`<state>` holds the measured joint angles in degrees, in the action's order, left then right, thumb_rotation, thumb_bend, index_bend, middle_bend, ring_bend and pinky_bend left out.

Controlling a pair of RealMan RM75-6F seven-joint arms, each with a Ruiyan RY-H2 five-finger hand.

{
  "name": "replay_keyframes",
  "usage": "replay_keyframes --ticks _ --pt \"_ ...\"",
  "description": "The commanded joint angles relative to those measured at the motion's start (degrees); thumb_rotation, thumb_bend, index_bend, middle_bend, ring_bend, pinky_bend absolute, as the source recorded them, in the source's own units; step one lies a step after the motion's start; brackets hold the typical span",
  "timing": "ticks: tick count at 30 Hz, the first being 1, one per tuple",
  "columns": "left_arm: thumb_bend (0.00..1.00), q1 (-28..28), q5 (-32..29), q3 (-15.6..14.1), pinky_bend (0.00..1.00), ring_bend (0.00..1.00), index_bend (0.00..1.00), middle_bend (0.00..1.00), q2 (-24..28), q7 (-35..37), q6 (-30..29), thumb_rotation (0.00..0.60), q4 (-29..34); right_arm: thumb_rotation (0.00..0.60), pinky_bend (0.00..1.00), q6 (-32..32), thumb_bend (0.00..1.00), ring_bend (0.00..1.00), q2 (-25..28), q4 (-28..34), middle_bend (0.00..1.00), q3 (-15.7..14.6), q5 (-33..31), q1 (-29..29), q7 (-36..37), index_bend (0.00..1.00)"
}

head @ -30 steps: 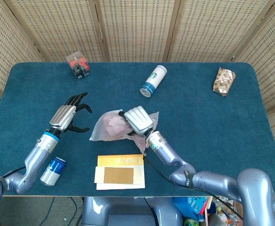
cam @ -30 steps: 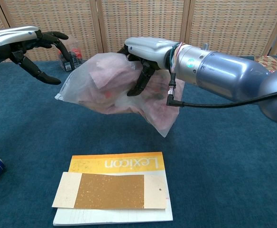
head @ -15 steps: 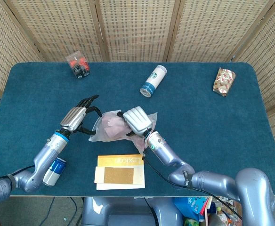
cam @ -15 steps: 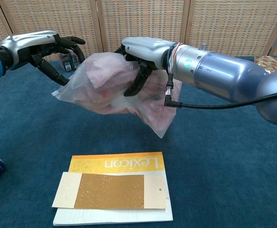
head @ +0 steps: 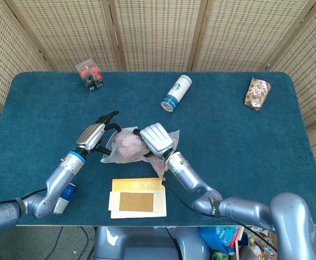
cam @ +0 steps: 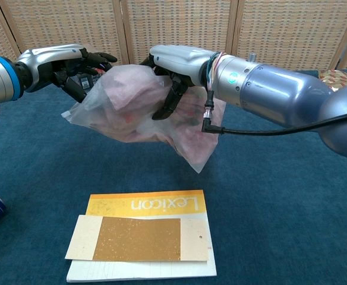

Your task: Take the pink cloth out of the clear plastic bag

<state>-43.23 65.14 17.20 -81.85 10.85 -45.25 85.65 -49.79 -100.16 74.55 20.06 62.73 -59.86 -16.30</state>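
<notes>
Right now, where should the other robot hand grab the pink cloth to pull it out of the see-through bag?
Probably at the bunched fold of the pink cloth nearest the left hand, coming in from the robot's left. The right hand holds the clear plastic bag lifted off the table, and that end faces the left hand. Whether the bag's mouth is there cannot be told for sure.

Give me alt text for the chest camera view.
The right hand holds a clear plastic bag with a pink cloth inside above a blue table, while the left hand reaches its other end. A Lexicon booklet lies below.
</notes>
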Motion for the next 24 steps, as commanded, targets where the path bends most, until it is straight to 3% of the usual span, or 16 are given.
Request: replay_keyframes --ticks 1,24 --pt "0.20 -0.75 -1.05 0.08 0.00 0.00 0.43 0.00 -0.29 -0.81 0.51 0.600 0.51 0.600 0.68 -0.03 1.00 0.67 0.01 0.33 0.66 0.10 -0.31 -0.01 0.22 0.63" --pt "0.20 -4.54 -5.79 -0.75 0.00 0.00 0.43 0.00 -3.31 -7.45 0.39 0.600 1.04 0.600 0.68 -1.03 1.00 0.67 0.00 1.42 0.66 1.08 -2.70 -0.70 -0.03 0.63"
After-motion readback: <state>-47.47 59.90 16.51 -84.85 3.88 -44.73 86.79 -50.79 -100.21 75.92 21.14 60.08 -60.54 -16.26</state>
